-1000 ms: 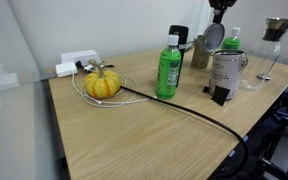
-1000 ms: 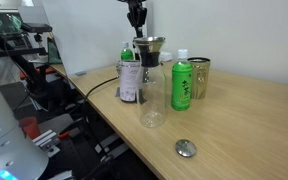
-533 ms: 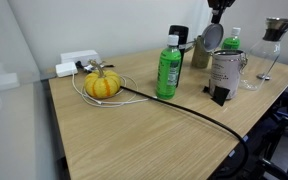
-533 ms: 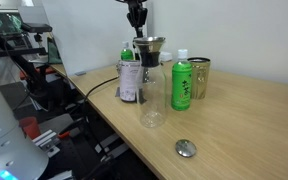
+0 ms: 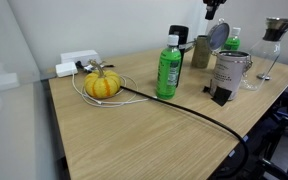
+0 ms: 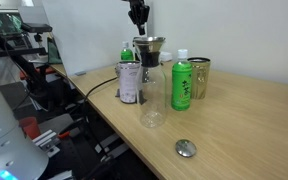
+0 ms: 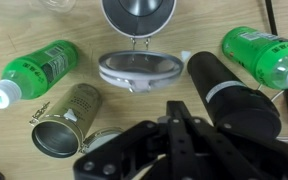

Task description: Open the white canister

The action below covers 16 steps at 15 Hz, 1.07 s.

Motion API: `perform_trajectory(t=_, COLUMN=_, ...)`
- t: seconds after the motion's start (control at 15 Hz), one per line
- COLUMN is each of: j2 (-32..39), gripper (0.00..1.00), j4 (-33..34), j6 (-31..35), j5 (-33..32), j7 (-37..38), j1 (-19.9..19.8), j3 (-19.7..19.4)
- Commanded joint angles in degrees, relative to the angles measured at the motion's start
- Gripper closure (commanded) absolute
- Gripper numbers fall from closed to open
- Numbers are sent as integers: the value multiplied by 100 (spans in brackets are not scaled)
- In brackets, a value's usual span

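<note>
The white canister (image 5: 228, 72) stands at the table's far side with its round hinged lid (image 5: 217, 35) swung up and open. It also shows in an exterior view (image 6: 130, 82). In the wrist view I look down on its open rim (image 7: 137, 68) and its raised lid (image 7: 139, 12). My gripper (image 5: 213, 8) hangs just above the lid, also seen in an exterior view (image 6: 137, 12). In the wrist view my gripper (image 7: 176, 108) has its fingers together and holds nothing.
A green bottle (image 5: 167, 68), an olive-gold tin (image 5: 200, 52) and a glass carafe with dripper (image 5: 274, 45) stand around the canister. A black cylinder (image 7: 224, 90) sits right beside it. A small pumpkin (image 5: 102, 85) and a black cable (image 5: 184, 108) lie on the table. A loose round lid (image 6: 186, 148) lies near the edge.
The gripper has risen slightly away from the lid. The lid stands a little further open than before.
</note>
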Motion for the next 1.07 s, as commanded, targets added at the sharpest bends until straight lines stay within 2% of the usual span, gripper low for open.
perform_trajectory(t=0.0, j2=77, gripper=100, j4=103, j6=83, j5=-110, j7=-81, j1=41, j3=-32)
perform_trajectory(t=0.67, j2=-213, gripper=98, j4=80, j6=161, j5=15, j7=-184, j1=55, j3=-83)
perform_trajectory(t=0.73, j2=-300, gripper=95, j4=56, j6=135, j5=81, j7=-228, j1=64, j3=-103)
perform_trajectory(t=0.8, j2=-408, gripper=85, j4=39, j6=71, j5=174, j7=-290, j1=76, j3=-133)
perform_trajectory(t=0.87, j2=-520, gripper=71, j4=3, j6=52, j5=280, j7=-369, j1=91, j3=-168)
perform_trajectory(t=1.0, j2=-797, gripper=58, j4=-84, j6=10, j5=632, j7=-663, j1=145, j3=-280)
